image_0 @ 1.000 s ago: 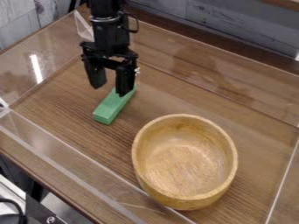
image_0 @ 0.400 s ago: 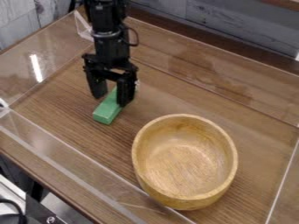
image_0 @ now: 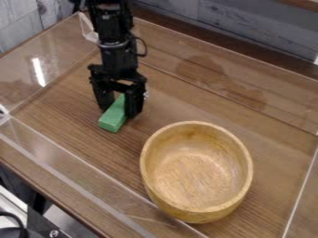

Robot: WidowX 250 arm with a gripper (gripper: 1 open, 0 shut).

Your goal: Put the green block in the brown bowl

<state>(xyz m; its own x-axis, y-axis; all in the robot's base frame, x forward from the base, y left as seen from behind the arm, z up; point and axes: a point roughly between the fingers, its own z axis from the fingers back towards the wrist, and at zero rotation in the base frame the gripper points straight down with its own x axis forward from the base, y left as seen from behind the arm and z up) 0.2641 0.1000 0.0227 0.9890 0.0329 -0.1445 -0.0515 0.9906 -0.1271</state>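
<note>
End effector [image_0: 115, 100] lowered, wide open astride green block [image_0: 113, 116], brown bowl [image_0: 196, 171] nearby

We see the brown bowl [image_0: 196, 172] filling the table's [image_0: 236, 93] near right corner, its thick wall blocking any low pass there. The gripper [image_0: 115, 100] stands low toward the left edge, fingers spread on either side of the green block [image_0: 114, 115], which lies on the surface. Between block and bowl we find a bare strip of wood. The far right stretch is free. Clear walls line the edges.
</note>
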